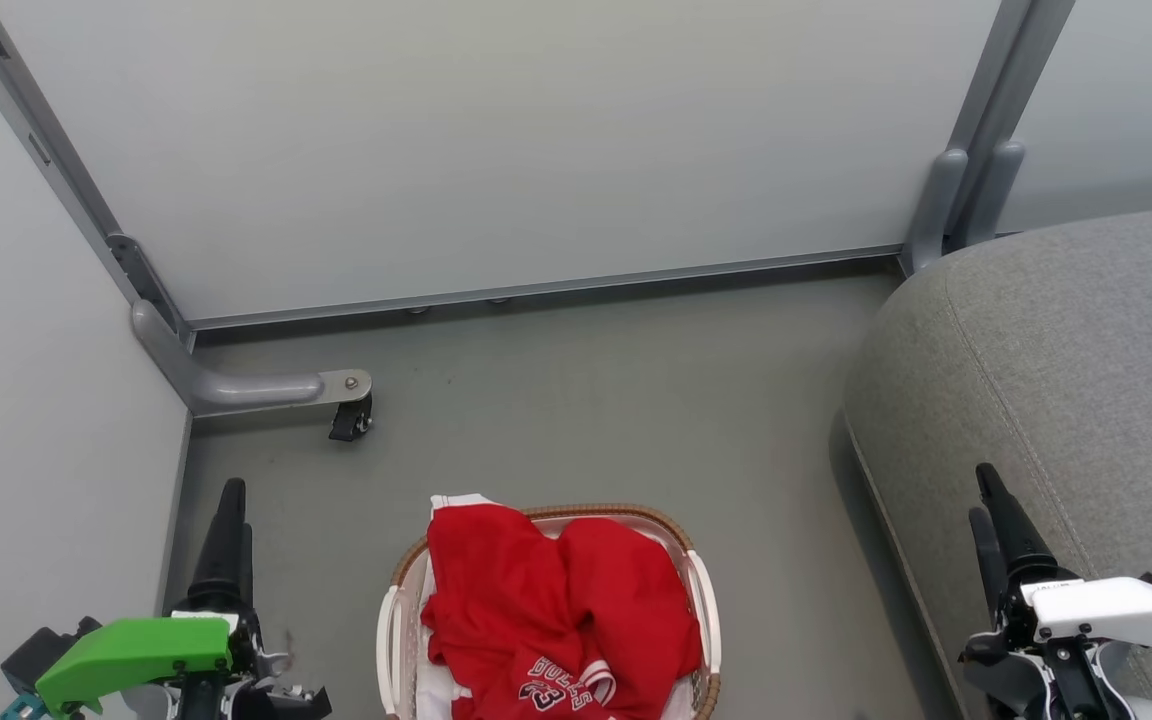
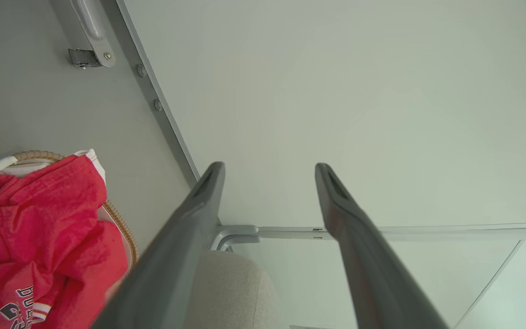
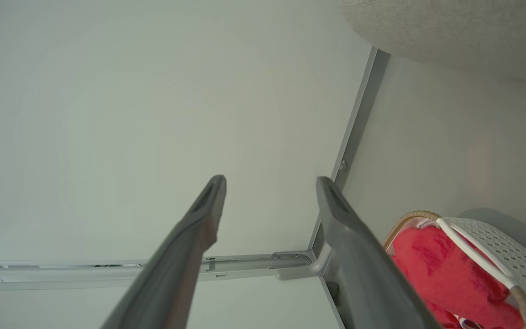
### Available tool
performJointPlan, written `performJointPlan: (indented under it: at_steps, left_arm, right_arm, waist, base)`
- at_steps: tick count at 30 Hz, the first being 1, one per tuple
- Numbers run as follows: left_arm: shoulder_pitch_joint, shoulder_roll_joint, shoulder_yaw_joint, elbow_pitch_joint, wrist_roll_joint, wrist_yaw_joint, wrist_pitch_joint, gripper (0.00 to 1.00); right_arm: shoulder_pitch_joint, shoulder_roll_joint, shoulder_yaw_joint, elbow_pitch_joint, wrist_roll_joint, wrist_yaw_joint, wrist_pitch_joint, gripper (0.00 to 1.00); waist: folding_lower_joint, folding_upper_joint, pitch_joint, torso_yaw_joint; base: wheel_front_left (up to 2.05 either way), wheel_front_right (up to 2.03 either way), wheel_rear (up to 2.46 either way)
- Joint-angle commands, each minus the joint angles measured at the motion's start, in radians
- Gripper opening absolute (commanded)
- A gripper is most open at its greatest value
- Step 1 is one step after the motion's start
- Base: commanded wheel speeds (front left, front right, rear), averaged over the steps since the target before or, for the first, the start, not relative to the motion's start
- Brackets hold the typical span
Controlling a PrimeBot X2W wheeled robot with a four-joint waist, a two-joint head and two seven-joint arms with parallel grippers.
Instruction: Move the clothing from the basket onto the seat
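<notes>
Red clothing (image 1: 556, 610) heaped in basket (image 1: 388, 630) on grey floor (image 1: 586, 400), between left gripper (image 1: 236, 500) and right gripper (image 1: 981, 490). Both grippers spread wide, holding nothing. Seat (image 1: 1066, 380) to the right; pale panels (image 1: 486, 150) behind.

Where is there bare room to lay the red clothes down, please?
The seat, right of the basket, is bare beyond the right gripper. The floor between the basket and the back panel is bare too. The basket itself is heaped with clothing.

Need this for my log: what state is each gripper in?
Left gripper: jaws open, holding nothing.
Right gripper: jaws open, holding nothing.
</notes>
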Motion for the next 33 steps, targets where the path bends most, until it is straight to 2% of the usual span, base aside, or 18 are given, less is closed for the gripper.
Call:
performJointPlan:
  at_steps: [1, 8, 10, 15, 22, 33]
  left_arm:
    - [-0.007, 0.005, -0.007, -0.026, 0.036, -0.002, -0.012, 1.0]
    - [-0.009, 0.006, -0.028, -0.054, 0.155, -0.002, -0.039, 1.0]
    - [-0.013, 0.006, -0.037, -0.065, 0.233, -0.002, -0.053, 1.0]
    - [-0.011, 0.006, -0.051, -0.078, 0.331, 0.0, -0.07, 1.0]
    - [-0.001, 0.007, -0.065, -0.085, 0.442, 0.02, -0.096, 1.0]
    - [0.02, 0.008, -0.087, -0.072, 0.613, 0.031, -0.131, 1.0]
  right_arm:
    - [-0.009, -0.009, -0.007, -0.023, -0.033, 0.0, -0.014, 1.0]
    - [-0.008, -0.01, -0.017, -0.051, -0.166, 0.0, -0.041, 1.0]
    - [-0.005, -0.011, -0.023, -0.058, -0.236, 0.0, -0.054, 1.0]
    - [-0.004, -0.011, -0.027, -0.069, -0.348, 0.0, -0.073, 1.0]
    - [0.005, -0.012, -0.009, -0.099, -0.516, 0.0, -0.098, 1.0]
    - [0.02, -0.014, 0.013, -0.11, -0.676, 0.0, -0.134, 1.0]
  waist:
    - [0.0, -0.0001, 0.0, 0.001]
    - [0.0, -0.0001, 0.0, 0.003]
    - [0.0, -0.0001, 0.0, 0.004]
    - [0.0, -0.0001, 0.0, 0.006]
    - [0.0, -0.0001, -0.001, 0.008]
    - [0.0, -0.0001, -0.003, 0.011]
  base:
    - [0.0, 0.0, 0.0]
    - [0.0, 0.0, 0.0]
    - [0.0, 0.0, 0.0]
    - [0.0, 0.0, 0.0]
    - [0.0, 0.0, 0.0]
    - [0.0, 0.0, 0.0]
